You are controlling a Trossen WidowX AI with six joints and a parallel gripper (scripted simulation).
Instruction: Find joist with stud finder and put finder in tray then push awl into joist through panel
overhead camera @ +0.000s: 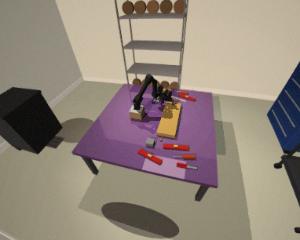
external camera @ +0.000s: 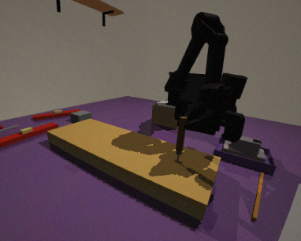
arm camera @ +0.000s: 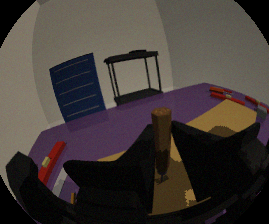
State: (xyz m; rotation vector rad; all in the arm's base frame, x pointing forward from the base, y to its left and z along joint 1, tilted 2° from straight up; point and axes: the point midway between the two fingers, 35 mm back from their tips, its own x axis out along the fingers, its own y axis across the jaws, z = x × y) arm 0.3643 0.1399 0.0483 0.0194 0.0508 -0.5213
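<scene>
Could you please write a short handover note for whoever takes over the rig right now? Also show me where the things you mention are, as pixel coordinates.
Gripper (external camera: 180, 135) (arm camera: 161, 127): shut on the awl (external camera: 180, 135) (arm camera: 161, 135), which is roughly upright, tip down at the floor panel (external camera: 104, 147) (arm camera: 220, 117) (overhead camera: 170, 127).
Stud finder (external camera: 243, 147): in the tray (external camera: 246, 162).
Done: stud finder put away, awl picked up.
Cannot tell: whether the tip has pierced the panel, or where the joist lies.
Left: finish one straight push into the joist.
</scene>
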